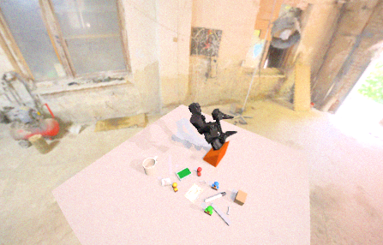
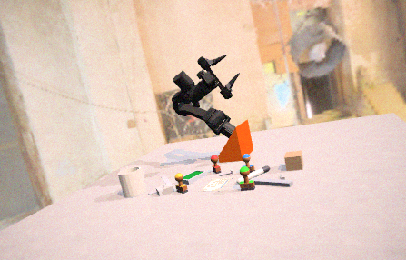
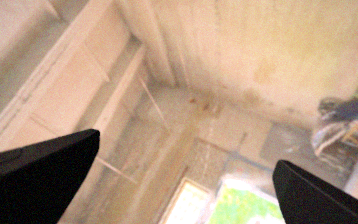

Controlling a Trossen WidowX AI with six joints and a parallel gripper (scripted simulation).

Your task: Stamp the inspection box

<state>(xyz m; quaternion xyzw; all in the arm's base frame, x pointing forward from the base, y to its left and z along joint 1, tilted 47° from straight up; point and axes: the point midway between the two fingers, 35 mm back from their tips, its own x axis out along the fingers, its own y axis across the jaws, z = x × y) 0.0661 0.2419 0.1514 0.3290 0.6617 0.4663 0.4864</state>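
My gripper (image 1: pixel 235 124) (image 2: pixel 232 65) (image 3: pixel 188 154) is open and empty, raised high above the bench. The card (image 1: pixel 194 193) (image 2: pixel 217 184) lies flat with faint printed marks, too small to read. The green ink pad (image 1: pixel 183 173) (image 2: pixel 193 175) lies behind it. Several knob-handled stamps stand upright: red (image 1: pixel 199 171) (image 2: pixel 215 164) beside the pad, yellow (image 1: pixel 175 187) (image 2: pixel 181 183) left of the card, blue (image 1: pixel 216 185) (image 2: pixel 246 160) right of it, and green (image 1: pixel 209 210) (image 2: pixel 245 178) at the card's front right. No stamp wording is legible.
A mug (image 1: pixel 149 166) (image 2: pixel 132 183) and a small white object (image 1: pixel 166 182) stand left. A marker (image 1: pixel 215 197) (image 2: pixel 259 173), a grey bar (image 1: pixel 221 215) (image 2: pixel 272 184) and a wooden block (image 1: pixel 240 197) (image 2: pixel 293 161) are right. The orange wedge (image 1: pixel 216 156) (image 2: pixel 236 147) is at the arm's base.
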